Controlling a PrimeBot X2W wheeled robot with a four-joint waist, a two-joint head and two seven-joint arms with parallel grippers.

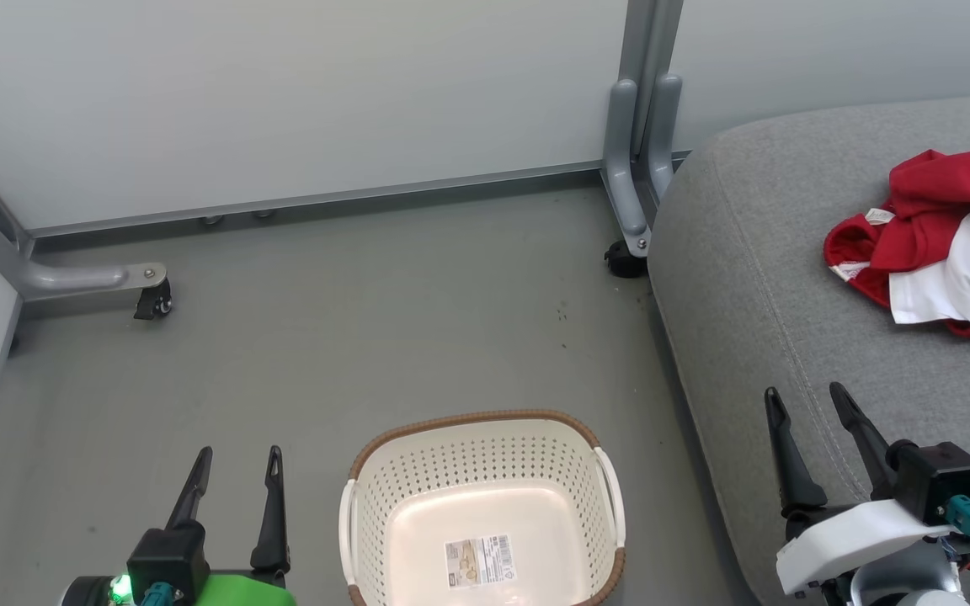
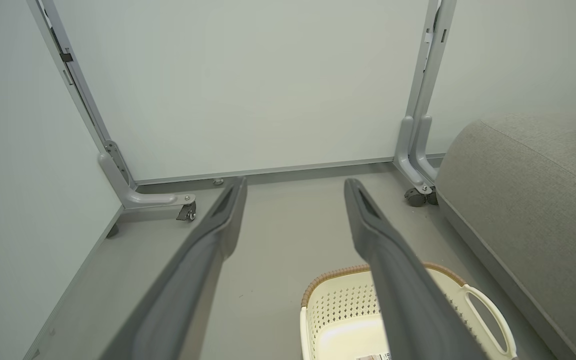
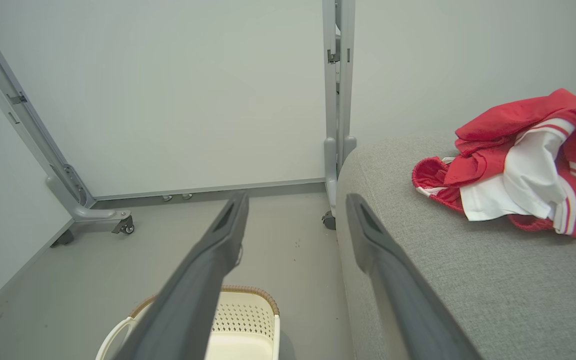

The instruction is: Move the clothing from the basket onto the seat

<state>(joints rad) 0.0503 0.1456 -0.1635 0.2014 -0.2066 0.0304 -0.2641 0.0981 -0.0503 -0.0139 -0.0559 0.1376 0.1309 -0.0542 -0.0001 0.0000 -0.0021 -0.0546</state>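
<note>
Head view — you see clothing (image 1: 940,244) heaped on seat (image 1: 754,320), far right; basket (image 1: 477,467) on floor (image 1: 325,337), paper label (image 1: 479,562) inside. Left pincer (image 1: 240,452), right pincer (image 1: 803,390) both spread wide, gripping nothing.
Left wrist view: basket (image 2: 338,305) behind one finger.
Right wrist view: clothing (image 3: 518,165) on seat (image 3: 468,280).
</note>
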